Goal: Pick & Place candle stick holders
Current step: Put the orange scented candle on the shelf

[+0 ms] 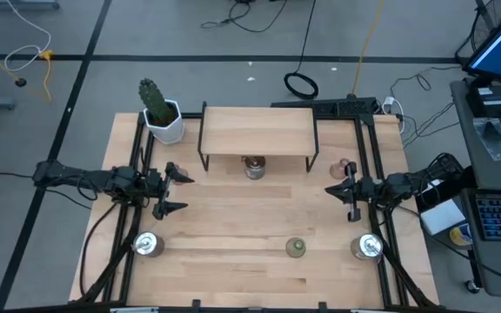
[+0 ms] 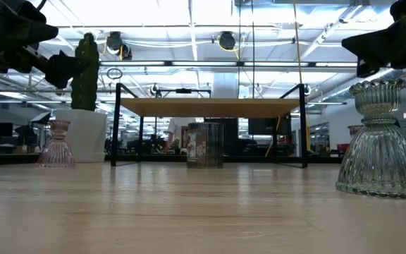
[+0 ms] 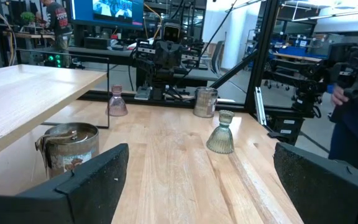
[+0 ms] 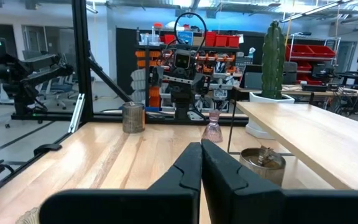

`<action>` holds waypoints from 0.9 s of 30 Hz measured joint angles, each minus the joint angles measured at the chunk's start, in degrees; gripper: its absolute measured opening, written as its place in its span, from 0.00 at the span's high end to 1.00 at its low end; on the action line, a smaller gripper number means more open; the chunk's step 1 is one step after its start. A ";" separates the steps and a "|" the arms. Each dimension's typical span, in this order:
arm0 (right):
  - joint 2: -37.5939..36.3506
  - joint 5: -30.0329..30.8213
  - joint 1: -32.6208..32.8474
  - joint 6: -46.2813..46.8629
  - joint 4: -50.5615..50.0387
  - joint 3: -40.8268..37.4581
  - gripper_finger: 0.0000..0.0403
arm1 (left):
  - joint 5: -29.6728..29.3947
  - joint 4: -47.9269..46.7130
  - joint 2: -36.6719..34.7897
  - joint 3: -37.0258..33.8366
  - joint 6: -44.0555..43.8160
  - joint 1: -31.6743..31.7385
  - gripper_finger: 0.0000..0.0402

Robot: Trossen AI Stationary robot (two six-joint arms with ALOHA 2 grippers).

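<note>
While both arms hover apart, no candle stick holder is gripped; the picking step has not begun.
Left gripper (image 1: 174,191) hangs spread wide at nine o'clock, right gripper (image 1: 349,189) clenched on nothing at three; silvery holders stand under the wooden shelf (image 1: 257,130) at twelve (image 1: 253,167), at seven (image 1: 147,245) and five (image 1: 367,248), the olive one (image 1: 296,249) at six; a reach and descent over one likely comes next.

The left gripper (image 1: 175,191) hovers at the table's left side, fingers spread wide and empty. The right gripper (image 1: 351,189) hangs opposite, fingers pressed together.
</note>
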 joint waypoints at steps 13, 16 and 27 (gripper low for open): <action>-0.02 0.03 0.02 0.02 9.22 -0.02 1.00 | 0.00 -0.01 -0.02 0.00 2.09 0.00 0.02; 0.00 0.07 0.02 0.03 11.66 -0.02 1.00 | 0.02 -0.01 -0.02 0.00 8.94 -0.01 0.02; 0.00 0.15 0.02 0.03 13.65 -0.02 1.00 | 0.01 0.10 -0.01 0.00 8.28 0.00 0.02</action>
